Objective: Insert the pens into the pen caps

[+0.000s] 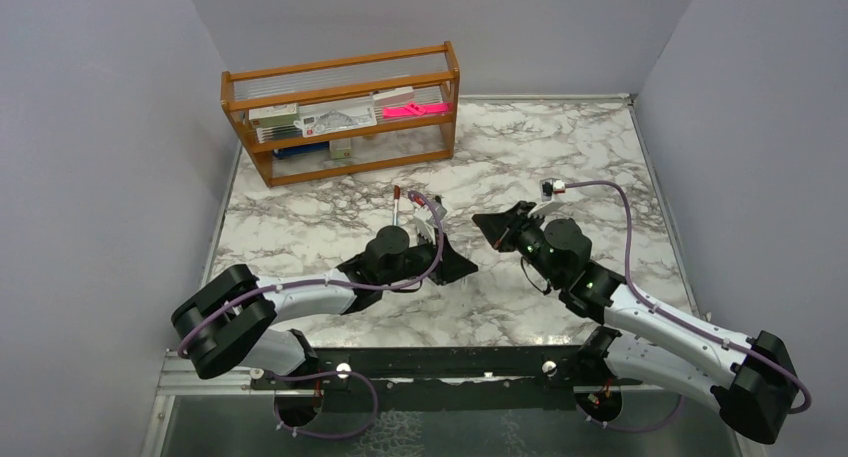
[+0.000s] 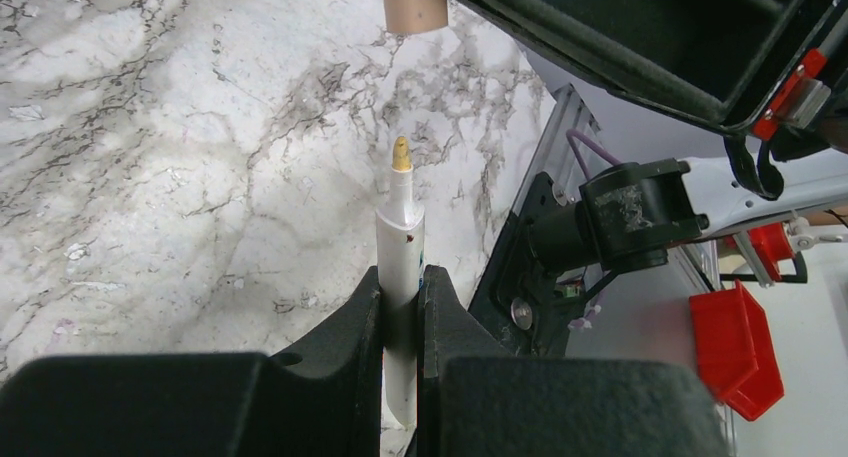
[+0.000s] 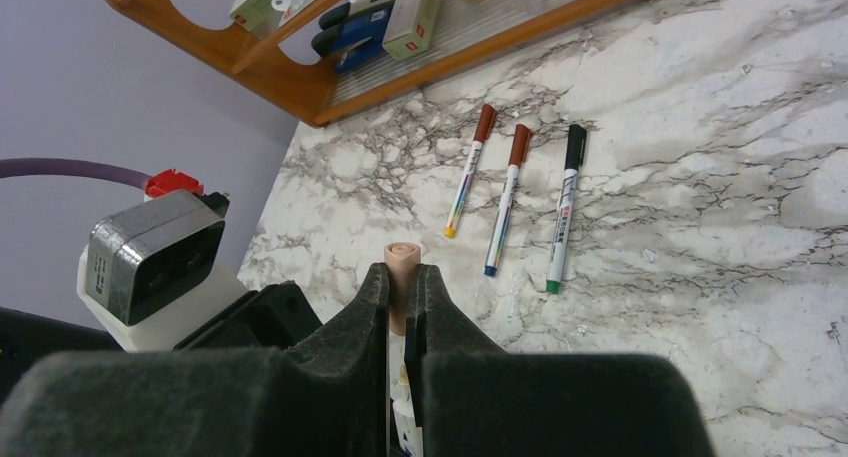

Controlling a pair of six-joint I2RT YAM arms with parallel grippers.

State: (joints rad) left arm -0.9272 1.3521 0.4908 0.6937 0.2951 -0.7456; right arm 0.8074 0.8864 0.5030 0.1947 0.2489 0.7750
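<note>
My left gripper is shut on a white pen with a bare yellow tip that points up at a pale peach pen cap. My right gripper is shut on that peach cap, with the cap's closed end towards the camera. A gap remains between the tip and the cap. In the top view the left gripper and the right gripper meet at the table's middle. Three capped pens lie side by side on the marble: two with dark red caps and one with a black cap.
A wooden rack with boxed stationery and a bright pink flat item stands at the back left. Grey walls close in the marble table on three sides. A red bin sits off the table.
</note>
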